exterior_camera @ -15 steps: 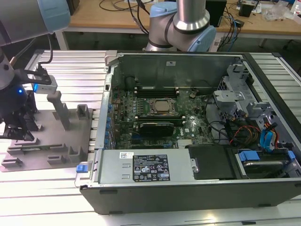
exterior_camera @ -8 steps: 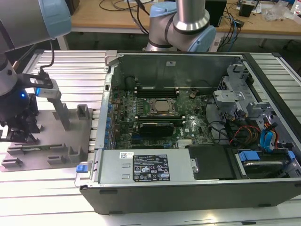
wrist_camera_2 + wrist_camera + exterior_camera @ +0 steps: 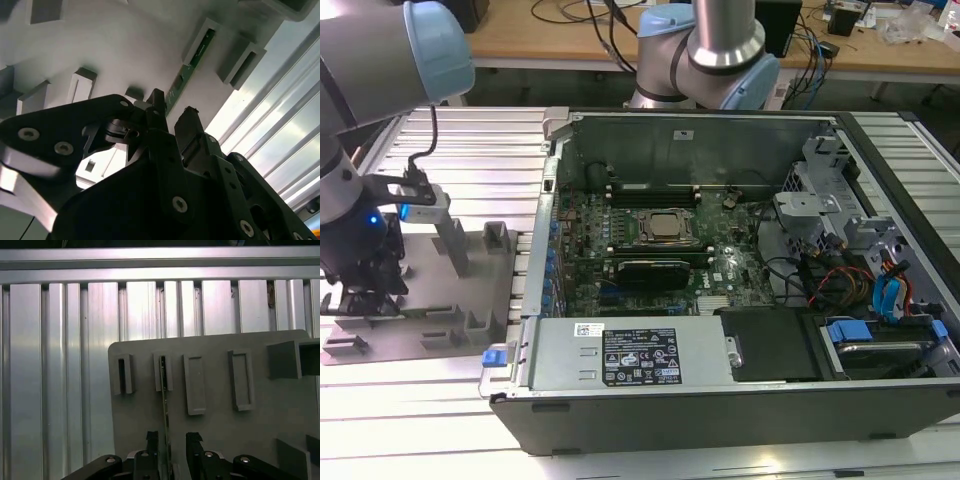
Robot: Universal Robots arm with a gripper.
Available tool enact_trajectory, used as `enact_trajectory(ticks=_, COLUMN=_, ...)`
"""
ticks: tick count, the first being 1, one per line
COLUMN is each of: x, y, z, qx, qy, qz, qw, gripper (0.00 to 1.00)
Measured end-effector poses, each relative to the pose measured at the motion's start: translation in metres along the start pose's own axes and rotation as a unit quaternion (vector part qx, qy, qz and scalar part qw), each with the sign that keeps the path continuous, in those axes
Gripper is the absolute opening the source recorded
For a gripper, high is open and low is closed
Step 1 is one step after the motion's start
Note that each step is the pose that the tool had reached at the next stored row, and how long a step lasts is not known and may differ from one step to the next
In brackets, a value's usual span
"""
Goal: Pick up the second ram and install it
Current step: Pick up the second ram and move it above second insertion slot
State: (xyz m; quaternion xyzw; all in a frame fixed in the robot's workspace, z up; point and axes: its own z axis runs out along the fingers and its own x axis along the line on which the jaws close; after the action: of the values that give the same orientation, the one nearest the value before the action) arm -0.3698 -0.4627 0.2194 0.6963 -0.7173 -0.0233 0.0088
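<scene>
gripper (image 3: 172,437): fingers (image 3: 151,446) spread, straddling the stick, pinching nothing
second ram (image 3: 164,395): on edge in a grey fixture plate (image 3: 135,420) slot, off-centre between the fingers
grasp tip: likely centre first, then close squarely on the flat faces

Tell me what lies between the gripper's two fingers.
The second ram, standing on edge in the grey fixture plate. The open fingers straddle it without clamping, as the first wrist view shows.

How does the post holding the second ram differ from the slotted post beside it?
The ram's post holds the second ram in its slot; the neighbouring post stands empty. The ram's post lines up with the open hand; the neighbour sits aside. Both are grey and slotted.
</scene>
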Motion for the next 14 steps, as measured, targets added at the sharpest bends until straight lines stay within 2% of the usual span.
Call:
enact_trajectory(ticks=5, x=0.0005, y=-0.0014, z=0.0189, qx=0.0, qy=0.0001, qz=0.0, qw=1.0, gripper=0.34)
enact_trajectory(ticks=9, x=0.0004, y=-0.0014, z=0.019, qx=0.0, qy=-0.0005, qz=0.0, qw=1.0, gripper=0.34)
enact_trajectory(ticks=10, x=0.0004, y=-0.0014, z=0.019, qx=0.0, qy=-0.0005, qz=0.0, qw=1.0, gripper=0.25)
enact_trajectory(ticks=11, x=0.0004, y=-0.0014, z=0.019, qx=0.0, qy=-0.0006, qz=0.0, qw=1.0, gripper=0.25)
enact_trajectory(ticks=13, x=0.0004, y=-0.0014, z=0.019, qx=0.0, qy=-0.001, qz=0.0, qw=1.0, gripper=0.11)
enact_trajectory(ticks=14, x=0.0004, y=-0.0014, z=0.019, qx=0.0, qy=-0.0011, qz=0.0, qw=1.0, gripper=0.11)
